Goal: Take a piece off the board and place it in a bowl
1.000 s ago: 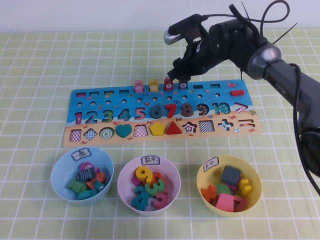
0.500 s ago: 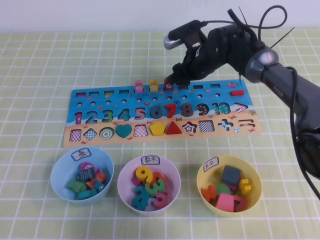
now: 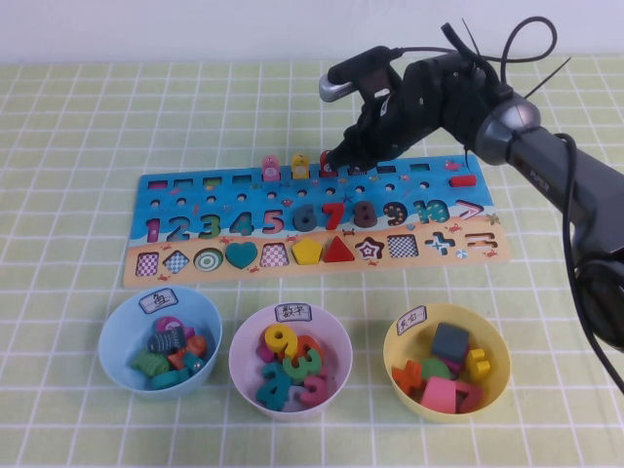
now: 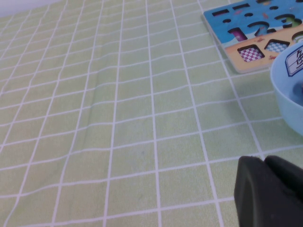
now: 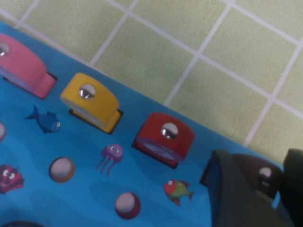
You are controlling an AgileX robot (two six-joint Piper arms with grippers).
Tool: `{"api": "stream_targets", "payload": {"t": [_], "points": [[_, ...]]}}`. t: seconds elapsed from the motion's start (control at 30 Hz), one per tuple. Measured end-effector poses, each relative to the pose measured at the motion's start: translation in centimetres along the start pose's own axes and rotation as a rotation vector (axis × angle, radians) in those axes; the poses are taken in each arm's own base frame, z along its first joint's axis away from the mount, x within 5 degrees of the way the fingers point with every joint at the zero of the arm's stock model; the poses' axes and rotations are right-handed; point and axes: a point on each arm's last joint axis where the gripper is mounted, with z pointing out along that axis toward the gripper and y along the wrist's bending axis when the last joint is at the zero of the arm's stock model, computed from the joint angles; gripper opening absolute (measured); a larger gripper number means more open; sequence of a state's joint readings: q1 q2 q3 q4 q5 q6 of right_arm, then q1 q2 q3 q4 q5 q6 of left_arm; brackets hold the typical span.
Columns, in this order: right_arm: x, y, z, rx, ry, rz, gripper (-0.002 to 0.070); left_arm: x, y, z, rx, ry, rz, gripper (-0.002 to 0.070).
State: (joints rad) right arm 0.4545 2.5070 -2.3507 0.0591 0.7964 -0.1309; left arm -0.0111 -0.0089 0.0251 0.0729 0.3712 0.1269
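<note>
The board (image 3: 292, 210) lies across the middle of the table. My right gripper (image 3: 343, 158) is down at its far top row. In the right wrist view its fingers (image 5: 236, 189) stand on both sides of the dark grey-brown piece (image 5: 262, 176), closed against it. The piece sits in its slot on the board (image 5: 85, 189); in the high view the gripper hides it. The light-blue bowl (image 3: 115, 336) stands at the front left with several pieces in it. My left gripper (image 4: 265, 163) is shut and empty, low over the tablecloth beside that bowl (image 4: 284, 99).
Pink (image 3: 270, 168), yellow (image 3: 299, 166) and red (image 3: 327, 164) blocks stand in the same row, left of the gripper. A white/pink bowl (image 3: 244, 341) and a yellow bowl (image 3: 395, 341) with pieces stand in front. The board's near-left corner (image 4: 246, 28) shows in the left wrist view.
My right gripper has moved slightly left and down onto the board's top row, and now covers the dark piece that showed beside the red block.
</note>
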Motion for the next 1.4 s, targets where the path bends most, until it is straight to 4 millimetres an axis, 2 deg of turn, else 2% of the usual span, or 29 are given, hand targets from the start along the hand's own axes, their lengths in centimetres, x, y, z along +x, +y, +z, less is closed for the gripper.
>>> {"api": "stream_targets", "payload": {"t": [0.3, 0.87, 1.03, 1.13, 1.27, 1.4], "points": [[0.0, 0.0, -0.1, 0.004, 0.008, -0.005, 0.0195, 0.0, 0.0, 0.0, 0.000, 0.000, 0.000, -0.0004], [-1.1, -0.3, -2.0, 0.036, 0.000, -0.033, 0.0195, 0.0, 0.0, 0.0, 0.000, 0.000, 0.000, -0.0004], [-2.4, -0.4, -4.0, 0.036, -0.003, -0.034, 0.0195, 0.0, 0.0, 0.0, 0.000, 0.000, 0.000, -0.0004], [-3.2, -0.4, -5.9, 0.033, 0.020, -0.034, 0.0195, 0.0, 0.0, 0.0, 0.000, 0.000, 0.000, -0.0004], [-3.1, -0.2, -7.9, 0.012, 0.113, -0.063, 0.0195, 0.0, 0.0, 0.0, 0.000, 0.000, 0.000, -0.0004], [-3.5, 0.6, -9.7, -0.079, 0.107, -0.105, 0.0195, 0.0, 0.0, 0.0, 0.000, 0.000, 0.000, -0.0004]]}}
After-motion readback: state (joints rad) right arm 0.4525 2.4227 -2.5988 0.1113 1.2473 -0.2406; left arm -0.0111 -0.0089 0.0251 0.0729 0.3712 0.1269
